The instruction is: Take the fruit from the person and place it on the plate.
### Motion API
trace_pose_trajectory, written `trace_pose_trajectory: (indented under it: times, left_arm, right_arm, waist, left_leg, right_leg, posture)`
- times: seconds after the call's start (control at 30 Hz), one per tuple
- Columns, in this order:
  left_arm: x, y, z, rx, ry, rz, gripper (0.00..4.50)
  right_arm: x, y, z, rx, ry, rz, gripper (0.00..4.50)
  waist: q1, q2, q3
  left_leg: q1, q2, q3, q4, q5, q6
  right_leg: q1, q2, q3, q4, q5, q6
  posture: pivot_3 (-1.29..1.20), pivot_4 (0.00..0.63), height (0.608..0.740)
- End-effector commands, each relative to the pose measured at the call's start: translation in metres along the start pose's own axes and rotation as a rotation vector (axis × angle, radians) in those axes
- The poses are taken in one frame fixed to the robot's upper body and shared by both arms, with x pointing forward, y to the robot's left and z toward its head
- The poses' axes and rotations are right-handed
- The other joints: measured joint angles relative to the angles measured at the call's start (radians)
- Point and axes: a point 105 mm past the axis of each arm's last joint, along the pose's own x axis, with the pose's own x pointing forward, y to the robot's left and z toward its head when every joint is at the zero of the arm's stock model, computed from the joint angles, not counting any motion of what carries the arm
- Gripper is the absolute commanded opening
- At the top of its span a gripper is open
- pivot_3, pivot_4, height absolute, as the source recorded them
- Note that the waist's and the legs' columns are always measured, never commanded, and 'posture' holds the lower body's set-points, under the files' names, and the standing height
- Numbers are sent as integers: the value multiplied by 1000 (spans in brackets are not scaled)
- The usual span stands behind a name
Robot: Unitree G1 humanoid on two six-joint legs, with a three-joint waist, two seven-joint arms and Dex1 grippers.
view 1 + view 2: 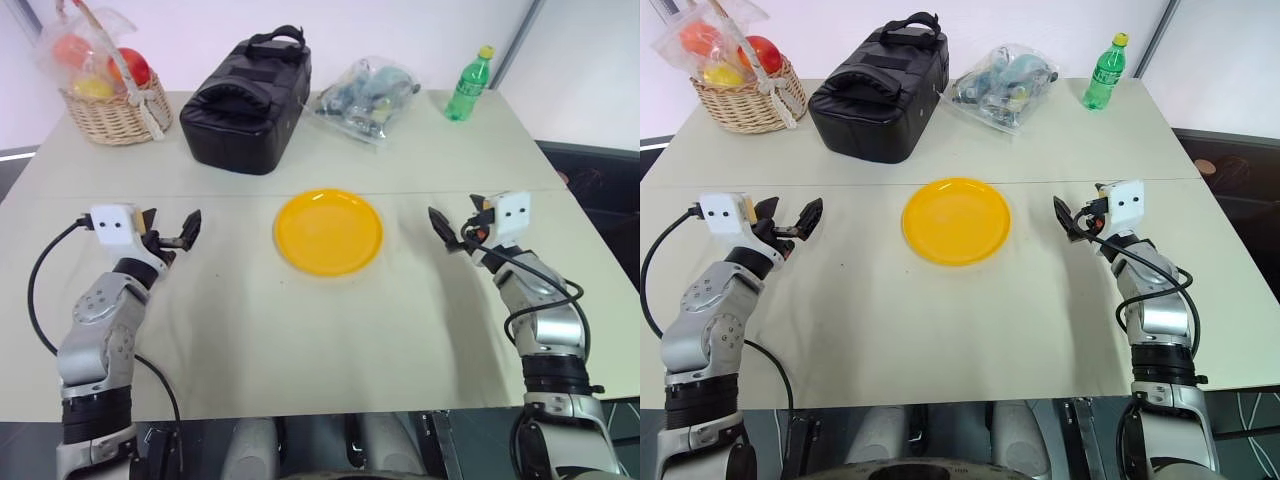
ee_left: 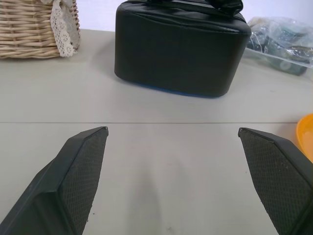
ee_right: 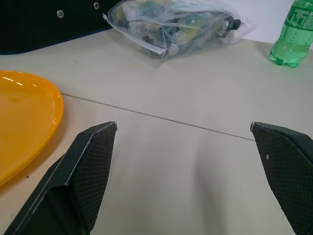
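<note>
Flanking the yellow plate (image 1: 329, 231), our left gripper (image 1: 171, 230) and right gripper (image 1: 455, 228) hover low over the table (image 1: 300, 320), fingers spread wide, nothing held. Beyond the plate: black bag (image 1: 248, 92), wicker basket (image 1: 115, 117), green bottle (image 1: 469, 84).

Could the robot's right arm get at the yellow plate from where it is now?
Probably yes. The right tool hangs open just beside the plate, at about the same depth on the table, and nothing lies between them.
</note>
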Motion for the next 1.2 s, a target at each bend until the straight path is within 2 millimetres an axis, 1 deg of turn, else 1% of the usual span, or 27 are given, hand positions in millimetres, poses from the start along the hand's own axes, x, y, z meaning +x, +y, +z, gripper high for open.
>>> trace_pose_trajectory:
  times: [0.03, 0.57, 0.67, 0.73, 0.77, 0.8, 0.87, 0.93, 1.0, 1.1, 1.2]
  left_arm:
    - [1, -2, 18, 35, -60, -12, 4462]
    - [3, -5, 18, 44, -57, -26, 4462]
    - [2, -10, 31, 67, -60, -104, 4462]
    - [0, -13, 49, 86, -75, -192, 4462]
    - [-4, -19, 59, 97, -66, -277, 4462]
    - [-8, -26, 68, 108, -51, -362, 4462]
    - [-23, -43, 76, 111, 23, -544, 4462]
    - [-35, -53, 80, 119, 88, -664, 4462]
    - [-45, -61, 87, 104, 126, -766, 4462]
    - [-48, -65, 97, 117, 135, -817, 4462]
    - [-44, -66, 107, 140, 105, -815, 4462]
  right_arm:
    - [4, 2, 18, -18, -62, 6, 4500]
    - [5, 4, 17, -16, -61, 9, 4500]
    - [5, 4, 18, -16, -61, 9, 4500]
    - [6, 5, 18, -16, -59, 10, 4500]
    - [6, 5, 18, -17, -58, 12, 4500]
    - [5, 5, 18, -18, -56, 12, 4500]
    - [5, 3, 18, -21, -54, 11, 4500]
    - [4, 2, 18, -24, -54, 8, 4500]
    - [3, 1, 20, -30, -54, 9, 4500]
    - [0, 0, 26, -41, -60, 11, 4500]
    - [-2, -1, 46, -15, -96, 0, 4500]
  waist:
    - [0, 0, 0]
    - [0, 0, 0]
    - [0, 0, 0]
    - [-1, 0, 0]
    - [-1, 0, 0]
    - [-3, 0, 0]
    - [-4, 0, 0]
    - [-5, 1, 0]
    - [-6, 1, 0]
    - [-4, 1, 0]
    - [-3, 1, 1]
  left_leg:
    - [0, 0, 0, 0, 0, 0]
    - [0, 0, 0, 0, 0, 0]
    - [0, 0, 0, 0, 0, 0]
    - [0, 0, 0, 0, 0, 0]
    - [0, 0, 0, 0, 0, 0]
    - [0, 0, 0, 0, 0, 0]
    - [0, 0, 0, 0, 0, 0]
    - [0, 0, 0, -1, 0, 0]
    - [1, 0, 1, -2, 0, 0]
    - [1, 0, 0, -1, 0, 0]
    - [1, 0, 0, -1, 0, 0]
  right_leg:
    - [0, 0, 0, 0, 0, 0]
    - [0, 0, 0, 0, 0, 0]
    - [0, 0, 0, 0, 0, 0]
    - [0, 0, 0, 0, 0, 0]
    - [0, 0, 0, 0, 0, 0]
    - [0, 0, 0, 0, 0, 0]
    - [0, 0, 0, 0, 0, 0]
    - [0, 0, 0, -1, 0, 0]
    - [0, -1, 0, -1, 0, 0]
    - [0, 0, 0, 0, 0, 0]
    - [0, 0, 0, -1, 0, 0]
  posture:
    - [0, 150, 740]
    - [0, 150, 740]
    - [0, 150, 740]
    - [0, 150, 740]
    - [0, 150, 740]
    - [0, 150, 740]
    - [0, 150, 740]
    - [0, 150, 740]
    - [0, 150, 740]
    - [0, 150, 740]
    - [0, 150, 740]
